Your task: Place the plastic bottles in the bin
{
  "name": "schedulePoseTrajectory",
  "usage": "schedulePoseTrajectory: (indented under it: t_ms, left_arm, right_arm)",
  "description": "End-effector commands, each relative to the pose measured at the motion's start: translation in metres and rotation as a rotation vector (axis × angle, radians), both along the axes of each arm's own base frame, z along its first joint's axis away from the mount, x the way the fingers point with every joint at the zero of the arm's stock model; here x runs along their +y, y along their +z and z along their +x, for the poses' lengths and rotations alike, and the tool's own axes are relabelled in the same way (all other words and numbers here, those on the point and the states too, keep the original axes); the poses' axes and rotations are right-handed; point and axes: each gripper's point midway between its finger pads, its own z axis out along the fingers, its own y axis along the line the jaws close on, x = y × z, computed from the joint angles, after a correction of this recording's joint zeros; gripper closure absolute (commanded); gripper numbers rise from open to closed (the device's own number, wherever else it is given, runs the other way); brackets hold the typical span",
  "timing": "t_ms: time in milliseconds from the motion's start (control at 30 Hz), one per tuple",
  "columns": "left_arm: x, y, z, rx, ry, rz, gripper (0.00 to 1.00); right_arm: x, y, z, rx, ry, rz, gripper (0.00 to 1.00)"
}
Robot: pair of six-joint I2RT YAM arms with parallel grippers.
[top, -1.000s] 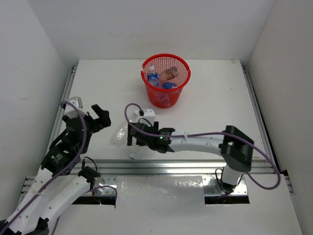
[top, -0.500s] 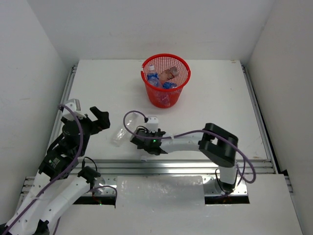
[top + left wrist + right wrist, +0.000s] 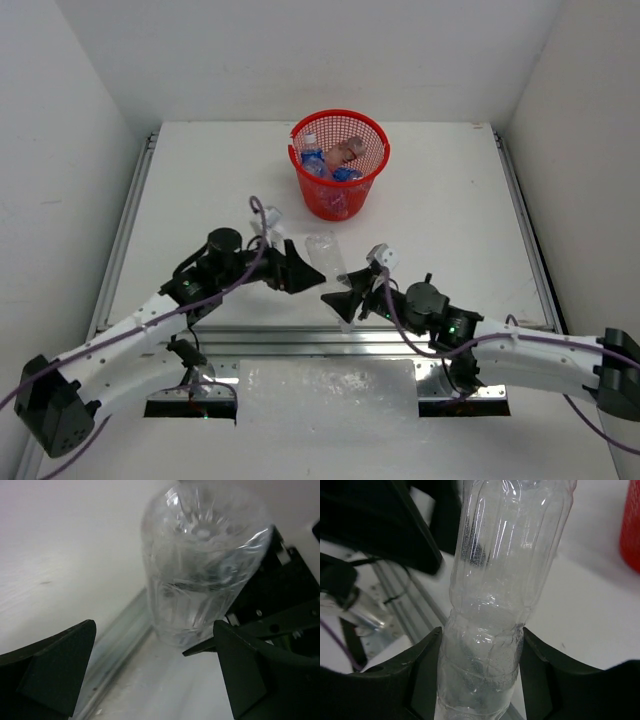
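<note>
A white counter (image 3: pixel 440 190) fills the middle, boxed in by plain white walls at the back (image 3: pixel 320 50), left (image 3: pixel 50 150) and right (image 3: pixel 590 120). Aluminium rails (image 3: pixel 290 338) run along its near edge and both sides. The light is even and soft.

Lab cell: white walls (image 3: pixel 300 50), railed table (image 3: pixel 450 200)

Bin (image 3: pixel 330 200) at the far middle of the worktop (image 3: pixel 450 200), several bottles (image 3: pixel 335 158) inside it, lone bottle (image 3: pixel 322 248) in front of the bin, between the right jaws, left jaws just left of it
</note>
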Motion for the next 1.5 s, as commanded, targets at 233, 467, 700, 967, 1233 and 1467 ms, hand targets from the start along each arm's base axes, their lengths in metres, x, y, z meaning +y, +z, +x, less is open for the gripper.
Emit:
schedulePoseTrajectory:
  t_ms: [233,467,700,967,1233,1467]
  left_arm:
    - [-0.094,0.091,-0.025,-0.237,-0.3,-0.261,0.22]
    - [-0.089,0.12,0.007,-0.278,-0.154,-0.181,1.0]
    - [-0.037,0.185,0.144,-0.457,0.477,0.167,1.0]
    - [-0.038,0.189,0.286,-0.489,0.607,0.298,1.0]
    - [-0.088,0.143,0.341,-0.421,0.458,0.355,1.0]
    - [-0.083,0.092,0.334,-0.319,0.446,0.413,0.49]
  right_arm:
    - [0.007,0.094,-0.044,-0.274,0.303,0.137,0.87]
    - [-0.029,0.096,-0.018,-0.287,0.081,0.115,0.13]
    - [-0.164,0.061,0.026,-0.036,-0.6,-0.079,0.01]
    - [-0.2,0.062,0.005,0.04,-0.621,0.031,0.01]
    - [-0.201,0.054,0.002,0.058,-0.611,0.02,0.01]
    - [-0.188,0.046,0.006,0.068,-0.597,-0.073,0.01]
